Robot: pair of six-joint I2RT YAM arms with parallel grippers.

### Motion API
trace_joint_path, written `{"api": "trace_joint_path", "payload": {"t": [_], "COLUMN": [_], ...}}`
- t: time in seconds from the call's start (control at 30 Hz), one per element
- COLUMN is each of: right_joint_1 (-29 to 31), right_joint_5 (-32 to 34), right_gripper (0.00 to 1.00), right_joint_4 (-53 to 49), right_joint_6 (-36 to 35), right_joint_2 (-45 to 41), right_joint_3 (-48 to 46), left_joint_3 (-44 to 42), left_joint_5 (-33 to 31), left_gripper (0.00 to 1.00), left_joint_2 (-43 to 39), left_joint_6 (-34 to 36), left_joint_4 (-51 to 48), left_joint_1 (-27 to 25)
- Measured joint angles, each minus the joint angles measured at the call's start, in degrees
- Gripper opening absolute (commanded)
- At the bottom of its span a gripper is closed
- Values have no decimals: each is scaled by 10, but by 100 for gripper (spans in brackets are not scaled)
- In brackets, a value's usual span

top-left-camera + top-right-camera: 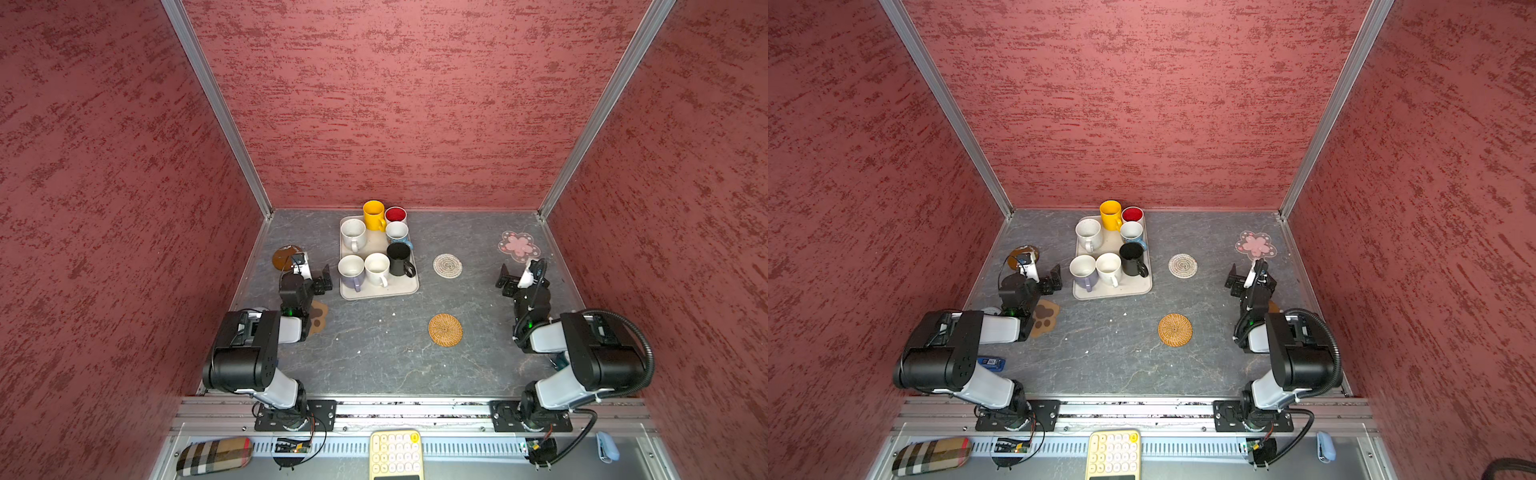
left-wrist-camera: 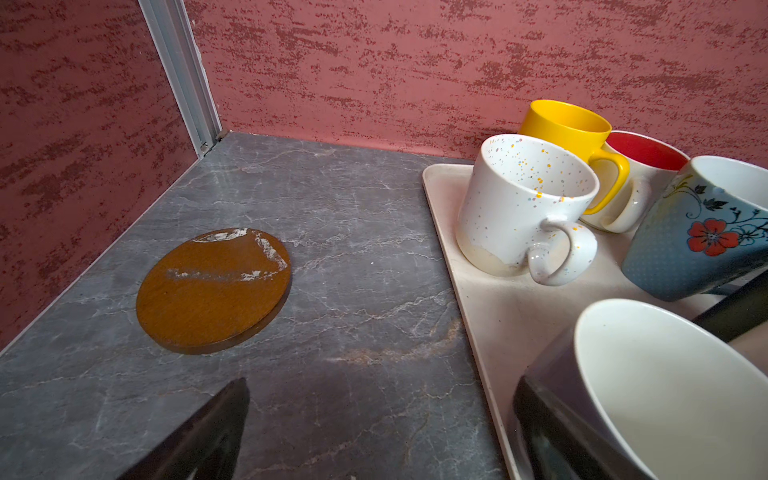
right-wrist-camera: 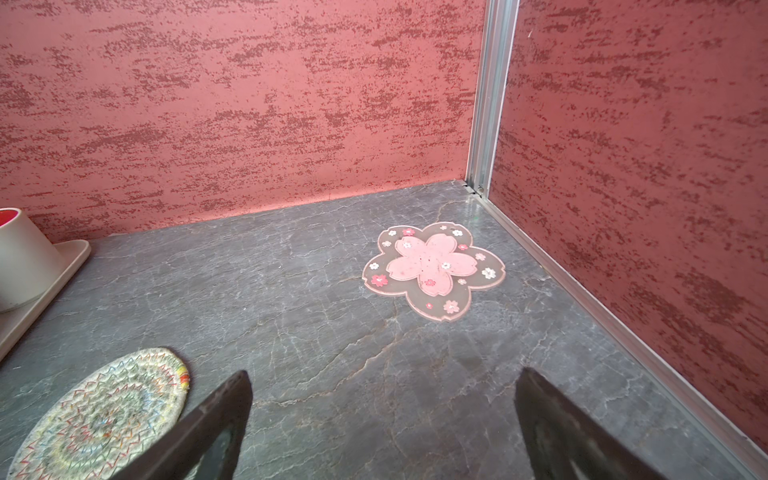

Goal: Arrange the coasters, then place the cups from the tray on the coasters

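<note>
Paw coaster [image 1: 1045, 316] partly under left arm [image 1: 998, 329] (calculator [image 1: 1113, 453] apart).

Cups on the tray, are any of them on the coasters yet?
Nothing looks done: all seven mugs sit on the tray. The left gripper and right gripper hold nothing, fingers spread. Left: arranging scattered coasters like the pink flower coaster, then moving every mug.

Seven upright mugs [image 1: 376, 268] fill the cream tray [image 1: 401, 287], far centre. Coasters [image 1: 445, 329] lie flat on the worktop [image 1: 374, 353] around it, apart.
</note>
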Motion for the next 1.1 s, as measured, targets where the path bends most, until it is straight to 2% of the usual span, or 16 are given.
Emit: {"api": "trace_joint_path", "payload": {"t": [0.13,0.3,0.43,0.63,0.8,0.97,1.1], "right_joint_1": [0,6,8,8,8,9,13], "right_joint_5": [9,28,55,61,17,-68,-148], "right_gripper": [99,99,99,95,88,81,73], "right_joint_4": [32,21,-91,-285,-431,-542,-603], "right_joint_6": [2,3,28,92,132,162,191], "right_joint_2": [-10,-76,-182,-288,-327,-329,-309], "right_joint_3": [-39,-61,-20,72,145,207,251], "left_joint_3": [0,28,73,155,236,316,339], "left_joint_5": [-10,-16,-23,-50,-38,-12,16], "left_gripper": [100,100,100,100,98,92,83], "left_joint_2": [-19,-110,-182,-269,-313,-301,-285], "left_joint_6": [-2,-12,-39,-95,-115,-124,-142], "left_joint_4": [-18,-123,-219,-396,-548,-687,-763], "left_joint_1": [0,0,-2,-2,-2,-2,0]}}
